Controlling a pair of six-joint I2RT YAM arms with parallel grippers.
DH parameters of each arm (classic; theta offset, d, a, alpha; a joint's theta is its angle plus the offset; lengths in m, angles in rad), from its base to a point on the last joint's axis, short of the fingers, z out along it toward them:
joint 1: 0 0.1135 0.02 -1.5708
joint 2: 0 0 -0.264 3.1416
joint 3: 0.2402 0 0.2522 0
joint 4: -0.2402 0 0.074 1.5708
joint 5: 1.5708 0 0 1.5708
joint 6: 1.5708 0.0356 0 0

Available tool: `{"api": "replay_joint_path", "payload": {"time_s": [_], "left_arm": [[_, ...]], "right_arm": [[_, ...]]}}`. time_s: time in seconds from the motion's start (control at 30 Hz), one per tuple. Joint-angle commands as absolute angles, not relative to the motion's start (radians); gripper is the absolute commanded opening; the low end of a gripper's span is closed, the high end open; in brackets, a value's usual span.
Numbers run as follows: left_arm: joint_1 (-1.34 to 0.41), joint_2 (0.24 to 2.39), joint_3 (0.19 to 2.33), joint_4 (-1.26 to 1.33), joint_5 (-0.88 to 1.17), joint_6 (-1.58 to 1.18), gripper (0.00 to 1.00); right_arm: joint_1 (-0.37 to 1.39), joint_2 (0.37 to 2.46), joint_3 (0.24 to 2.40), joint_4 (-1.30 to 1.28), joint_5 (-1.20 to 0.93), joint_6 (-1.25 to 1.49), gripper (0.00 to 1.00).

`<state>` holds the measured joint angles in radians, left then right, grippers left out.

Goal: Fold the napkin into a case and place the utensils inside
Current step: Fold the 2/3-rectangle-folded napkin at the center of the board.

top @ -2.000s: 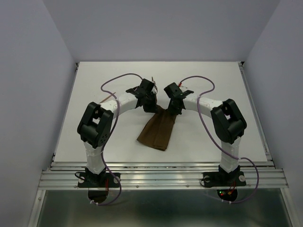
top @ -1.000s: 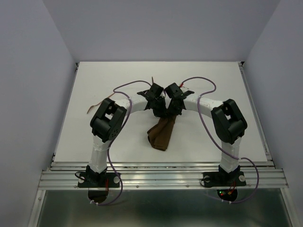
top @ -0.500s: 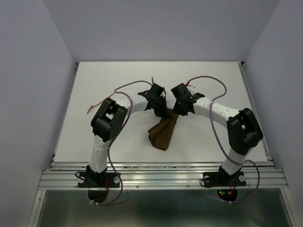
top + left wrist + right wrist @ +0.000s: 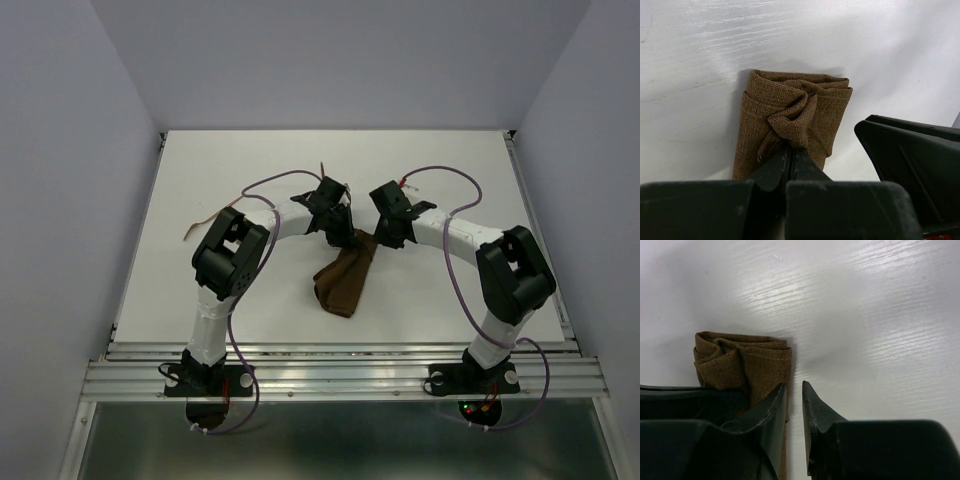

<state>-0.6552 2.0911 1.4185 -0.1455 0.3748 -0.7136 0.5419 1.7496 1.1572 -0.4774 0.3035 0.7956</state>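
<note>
On the white worktop [image 4: 450, 170] the dark brown napkin [image 4: 340, 282] lies bunched at centre, with the left gripper [image 4: 790, 154] pressed together on a fold at its far end. The right gripper [image 4: 794, 397], parted by a slim gap, grips nothing beside the cloth's edge. One utensil [image 4: 197, 228] lies well left. The right arm has swung rightward since a second ago

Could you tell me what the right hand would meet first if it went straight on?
Probably the bare table, just beside the napkin; nothing seems to lie between the right hand and it.
</note>
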Motion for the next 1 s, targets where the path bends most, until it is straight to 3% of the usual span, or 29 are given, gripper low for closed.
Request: {"api": "replay_joint_path", "payload": {"time_s": [0.0,0.97], "left_arm": [[-0.669,2.06,1.393,-0.156,0.351,-0.683,0.0],[-0.673,2.094,1.514,-0.212,0.365,-0.796,0.0]], "right_arm": [[0.538,1.743,1.141,-0.371,0.262,0.746,0.25],[0.538,1.87,1.155,-0.379,0.183,0.808,0.16]]}}
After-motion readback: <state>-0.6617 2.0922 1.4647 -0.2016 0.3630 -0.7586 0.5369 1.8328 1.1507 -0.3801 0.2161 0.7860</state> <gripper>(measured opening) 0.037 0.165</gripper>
